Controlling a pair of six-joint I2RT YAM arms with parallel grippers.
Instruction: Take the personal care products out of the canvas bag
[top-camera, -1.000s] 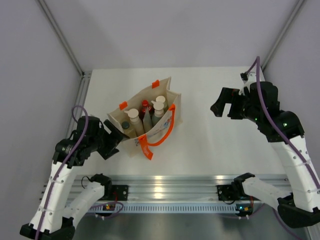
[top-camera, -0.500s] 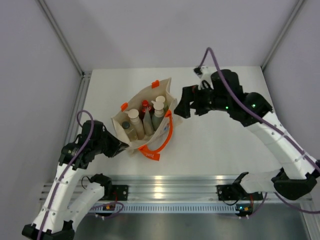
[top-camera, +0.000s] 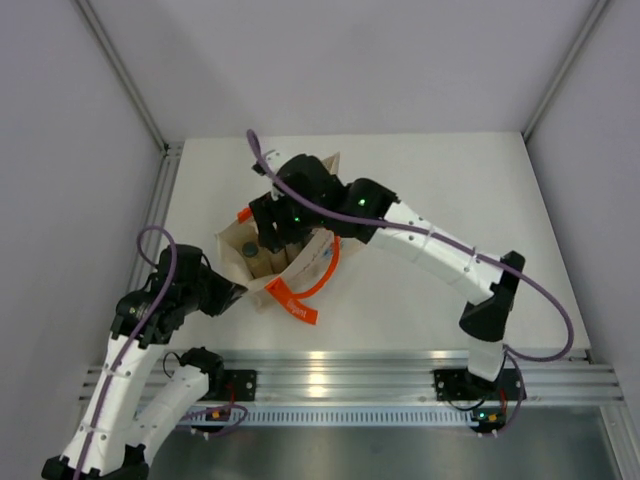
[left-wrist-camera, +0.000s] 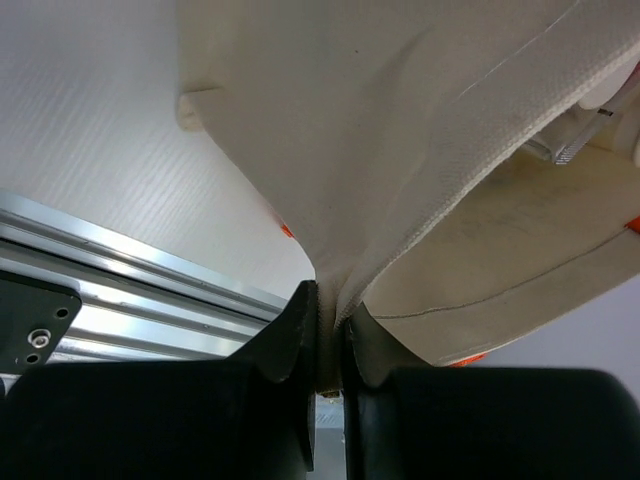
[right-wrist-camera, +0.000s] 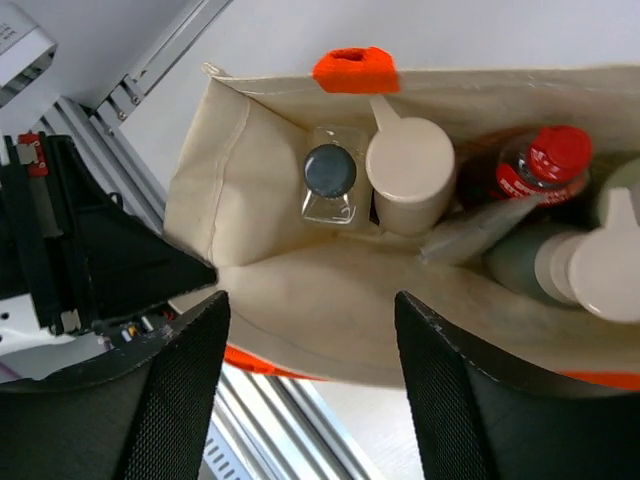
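A: So, what's around the canvas bag?

B: Not much. It's standing on the white bench, left of centre, w/ the alu rail running along the near edge & grey walls closing in on both sides. An orange handle is drooping over its near side.

A: Anything getting in the way?

B: In the top view the right arm is covering the far half of the bag. Inside, the bottles are crowding each other. The dark-cap bottle is touching the tan-cap bottle under an orange tab. A red-cap bottle is sitting beside them, and a green bottle w/ a white cap is at the frame edge.

A: Diff vs a sec ago?

B: The right arm was hanging over the right side of the bench, well apart. Now it's stretching across, wrist over the bag mouth. The left jaws were standing open just beside the near-left corner, and now they're pinching it.

A: Poses?

B: The left arm is crouching low, left jaws clamped together on a fold of canvas. The right arm is reaching leftward, right jaws pointing down & standing apart above the opening, gripping nothing.
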